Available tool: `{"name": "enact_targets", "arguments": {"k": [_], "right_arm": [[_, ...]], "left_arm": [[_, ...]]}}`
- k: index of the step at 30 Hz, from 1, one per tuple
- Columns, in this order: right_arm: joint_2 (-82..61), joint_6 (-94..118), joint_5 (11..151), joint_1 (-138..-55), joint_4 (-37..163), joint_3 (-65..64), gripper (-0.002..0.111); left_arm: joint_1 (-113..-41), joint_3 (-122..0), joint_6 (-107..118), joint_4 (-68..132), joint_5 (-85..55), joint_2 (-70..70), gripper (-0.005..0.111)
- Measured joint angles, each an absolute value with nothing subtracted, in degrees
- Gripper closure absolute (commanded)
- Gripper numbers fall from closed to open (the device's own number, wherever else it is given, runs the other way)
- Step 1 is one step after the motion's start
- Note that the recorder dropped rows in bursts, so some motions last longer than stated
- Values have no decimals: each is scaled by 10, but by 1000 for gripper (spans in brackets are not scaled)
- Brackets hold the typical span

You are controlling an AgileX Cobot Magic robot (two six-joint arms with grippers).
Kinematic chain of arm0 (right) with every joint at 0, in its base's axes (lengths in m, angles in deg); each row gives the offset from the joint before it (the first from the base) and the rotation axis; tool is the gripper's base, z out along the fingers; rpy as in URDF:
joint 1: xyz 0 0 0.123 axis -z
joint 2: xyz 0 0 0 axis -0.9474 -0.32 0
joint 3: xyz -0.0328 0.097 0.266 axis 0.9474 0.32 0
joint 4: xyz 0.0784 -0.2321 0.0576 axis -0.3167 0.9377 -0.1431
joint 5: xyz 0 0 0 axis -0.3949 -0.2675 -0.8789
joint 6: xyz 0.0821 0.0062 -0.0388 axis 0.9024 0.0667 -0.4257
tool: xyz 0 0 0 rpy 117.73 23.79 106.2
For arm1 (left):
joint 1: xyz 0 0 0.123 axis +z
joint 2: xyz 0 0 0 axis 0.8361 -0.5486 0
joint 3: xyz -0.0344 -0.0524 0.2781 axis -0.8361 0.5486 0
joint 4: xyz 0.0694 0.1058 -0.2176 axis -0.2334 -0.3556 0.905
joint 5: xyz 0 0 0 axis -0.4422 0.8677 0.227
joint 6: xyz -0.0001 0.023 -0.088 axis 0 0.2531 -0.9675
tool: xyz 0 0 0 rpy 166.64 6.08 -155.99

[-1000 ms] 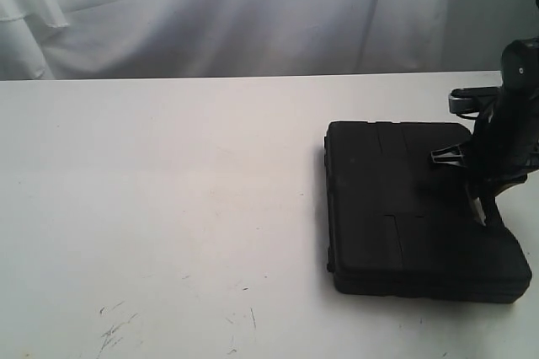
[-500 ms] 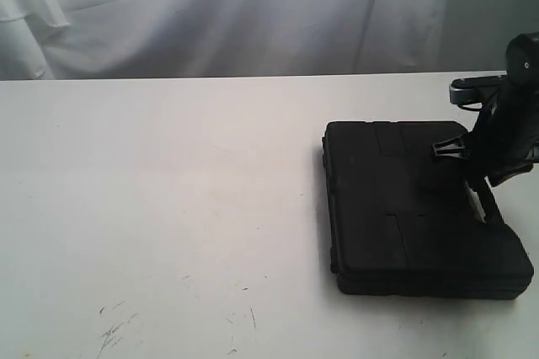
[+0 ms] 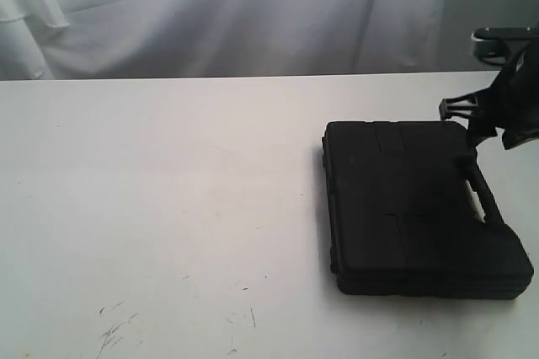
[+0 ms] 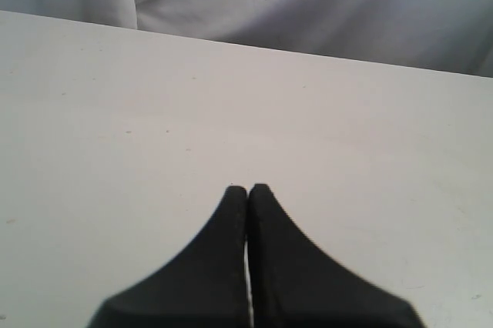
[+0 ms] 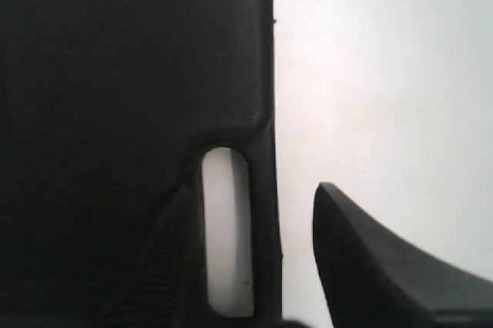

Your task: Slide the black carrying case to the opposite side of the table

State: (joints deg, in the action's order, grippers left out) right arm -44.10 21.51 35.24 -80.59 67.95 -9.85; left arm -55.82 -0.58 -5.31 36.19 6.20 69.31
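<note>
The black carrying case (image 3: 404, 207) lies flat on the right part of the white table (image 3: 168, 190), its handle (image 3: 478, 190) towards the right edge. My right gripper (image 3: 473, 125) hovers open above the case's far right corner. In the right wrist view the case (image 5: 115, 74) fills one side, and the handle bar (image 5: 263, 228) runs between the gripper's (image 5: 254, 189) spread fingers (image 5: 370, 266) without touching them. My left gripper (image 4: 248, 189) is shut on nothing over bare table (image 4: 231, 97); it is out of the exterior view.
A white cloth backdrop (image 3: 210, 13) hangs behind the table's far edge. Dark scratches (image 3: 114, 329) mark the front left of the tabletop. Bare white surface stretches left of the case.
My right gripper has lifted off the case's top and drawn back towards the far right. The case has barely shifted.
</note>
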Motion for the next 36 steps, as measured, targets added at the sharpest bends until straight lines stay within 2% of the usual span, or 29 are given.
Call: {"name": "enact_targets", "arguments": {"k": [5,12,18,25,36], "right_arm": [[-369,208,342,-806,621,-99,108],[-250,162,342,-806,536,-79,108],[-107,110,406,-806,481,-6,108],[53,79,450,-834,474,65,108],[214,74,480,-856,464,183,108]], "left_arm": [[-558,-6,-53,362,62,693,107],[-558,-6,-52,362,62,693,107],[-558,-6,-52,362,62,693,107],[-558,-6,-52,362,62,693,107],[-558,-6,-52,362,62,693,107]]}}
